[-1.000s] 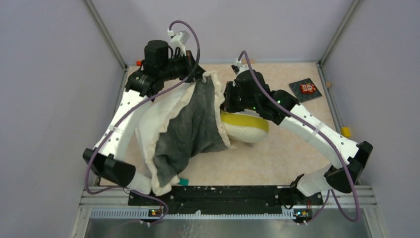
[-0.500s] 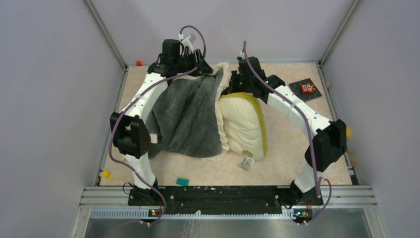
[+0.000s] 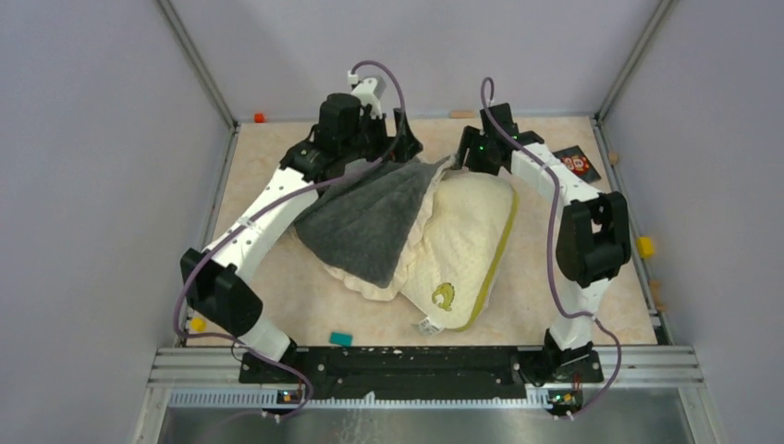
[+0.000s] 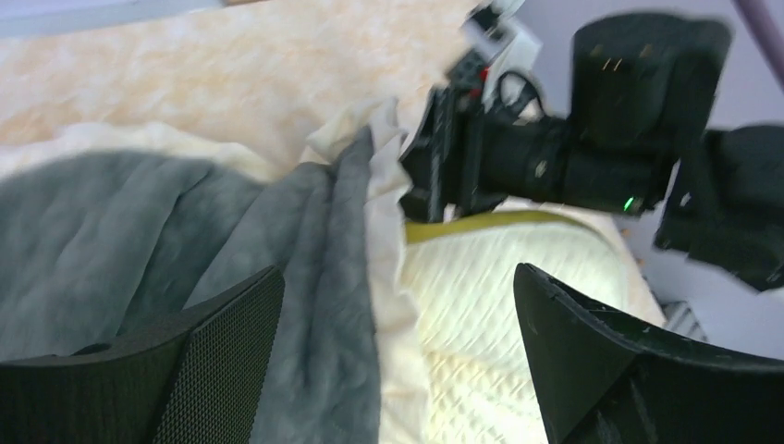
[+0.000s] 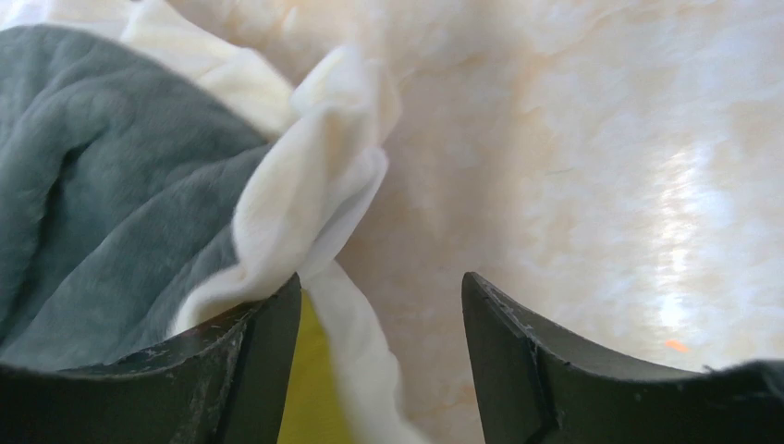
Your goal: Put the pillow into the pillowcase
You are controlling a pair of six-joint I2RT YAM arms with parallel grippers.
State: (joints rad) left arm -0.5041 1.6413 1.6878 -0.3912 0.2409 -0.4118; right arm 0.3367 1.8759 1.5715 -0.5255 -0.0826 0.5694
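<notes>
Left gripper (image 4: 398,277) and right gripper (image 5: 381,282) have opened, dropping the limp, light pillowcase (image 3: 361,222) against the soft pillow; best pinch its frilled mouth edge

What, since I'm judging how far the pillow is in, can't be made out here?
- Top view: the pillow, left edge covered by the pillowcase; depth unclear.
- Top view: the dark card, print too small.
- Left wrist view: pillowcase opening, lost in the folds.
- Right wrist view: pillow, only a yellow sliver.

Overhead rear view, two close wrist views, shared pillowcase (image 3: 361,222) edge.
</notes>
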